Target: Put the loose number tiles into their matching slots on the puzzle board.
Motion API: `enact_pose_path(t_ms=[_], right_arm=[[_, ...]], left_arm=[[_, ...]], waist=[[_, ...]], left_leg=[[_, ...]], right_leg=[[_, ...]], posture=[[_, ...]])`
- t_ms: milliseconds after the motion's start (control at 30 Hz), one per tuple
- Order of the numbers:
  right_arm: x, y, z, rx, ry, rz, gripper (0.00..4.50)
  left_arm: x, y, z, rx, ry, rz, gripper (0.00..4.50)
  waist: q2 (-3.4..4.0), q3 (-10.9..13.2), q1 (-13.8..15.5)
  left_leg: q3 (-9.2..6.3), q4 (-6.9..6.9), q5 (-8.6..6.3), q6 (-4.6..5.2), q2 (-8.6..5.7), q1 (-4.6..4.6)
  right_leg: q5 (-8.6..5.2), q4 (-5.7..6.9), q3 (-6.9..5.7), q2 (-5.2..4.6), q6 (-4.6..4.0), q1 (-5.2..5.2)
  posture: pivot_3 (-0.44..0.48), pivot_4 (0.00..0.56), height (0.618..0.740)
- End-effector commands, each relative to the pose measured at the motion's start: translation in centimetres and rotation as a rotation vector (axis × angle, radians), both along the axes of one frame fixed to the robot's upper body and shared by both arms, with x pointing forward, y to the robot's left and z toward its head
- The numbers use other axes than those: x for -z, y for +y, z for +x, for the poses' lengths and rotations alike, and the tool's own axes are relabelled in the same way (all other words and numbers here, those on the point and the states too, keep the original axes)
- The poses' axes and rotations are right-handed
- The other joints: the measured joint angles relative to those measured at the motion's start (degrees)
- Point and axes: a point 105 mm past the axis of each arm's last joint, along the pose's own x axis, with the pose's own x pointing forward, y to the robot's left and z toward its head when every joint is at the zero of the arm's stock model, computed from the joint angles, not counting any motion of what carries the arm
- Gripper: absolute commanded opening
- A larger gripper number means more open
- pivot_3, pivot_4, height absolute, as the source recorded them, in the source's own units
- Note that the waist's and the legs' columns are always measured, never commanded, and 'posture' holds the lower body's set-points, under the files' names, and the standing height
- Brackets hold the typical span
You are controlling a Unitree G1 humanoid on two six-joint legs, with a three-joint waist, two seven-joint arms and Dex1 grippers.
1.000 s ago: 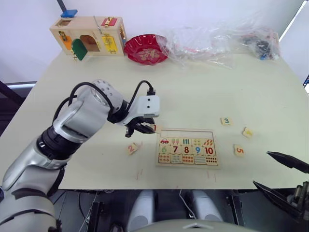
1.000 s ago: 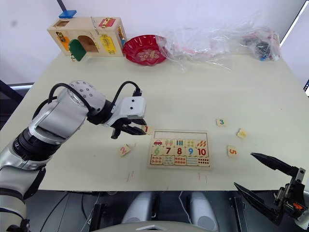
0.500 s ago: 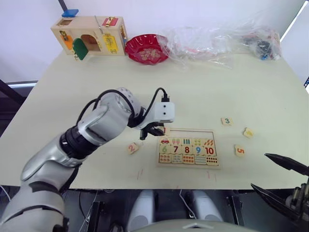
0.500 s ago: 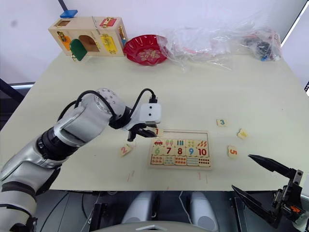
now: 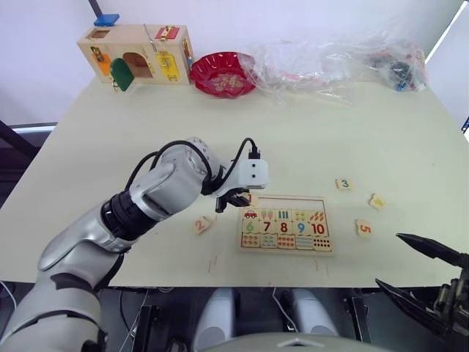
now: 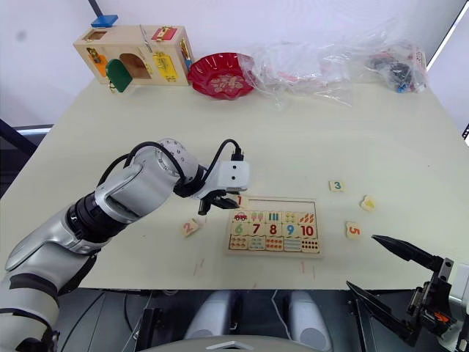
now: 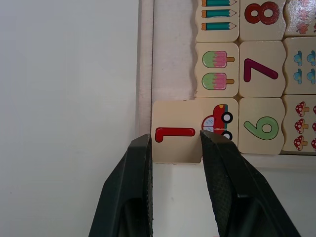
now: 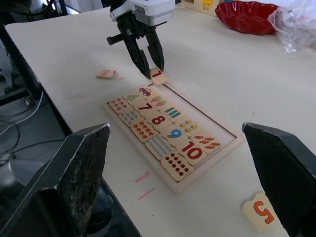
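- The robot's left gripper (image 7: 174,148) holds the small square pale-wood tile with the red digit 1 (image 7: 175,133), jaws narrowed onto its two opposite edges, at the 9 o'clock end of the flat rectangular pale-wood puzzle board (image 5: 284,224).
- The tile lies partly over the board's raised frame and overlaps the red-car picture tile (image 7: 217,118); it appears not yet seated in the shallow empty strip of slots (image 5: 289,203) along the board's 12 o'clock row.
- The open slot lies just ahead of the jaws, so the coming move likely turns on a short shift into the strip's corner cell, with the tile kept square to the frame.
- Four tiles wait loose on the cream desk (image 5: 293,139): the orange 2 (image 5: 201,225) at the board's 9 o'clock, and the teal 3 (image 5: 343,184), the yellow-digit tile (image 5: 377,201) and the orange 5 (image 5: 363,228) at its 3 o'clock.
- The right gripper (image 6: 396,282), jaws spread wide and empty, hangs off the desk's near edge, nearer to those three tiles than the left arm.
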Motion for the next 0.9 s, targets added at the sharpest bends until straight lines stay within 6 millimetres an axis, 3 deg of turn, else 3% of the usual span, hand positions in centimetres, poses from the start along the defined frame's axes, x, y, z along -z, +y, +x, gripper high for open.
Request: enact_pose_path(t_ms=[33,900], right_arm=[[-0.6,0.5,0.0,-0.018,-0.036,-0.003,4.50],[-0.7,0.8,-0.1,-0.004,-0.036,-0.001,4.50]], left_arm=[[-0.1,-0.1,0.3,0.002,-0.027,0.006,0.94],[1.2,-0.5,0.5,0.009,-0.021,0.016,0.94]], waist=[[0.00,0.00,0.00],[0.00,0.00,0.00]], left_leg=[[0.00,0.00,0.00,0.00,0.00,0.00],[0.00,0.00,0.00,0.00,0.00,0.00]], right_leg=[[0.00,0.00,0.00,0.00,0.00,0.00],[0.00,0.00,0.00,0.00,0.00,0.00]], posture=[[0.000,0.150,0.740],[0.000,0.150,0.740]])
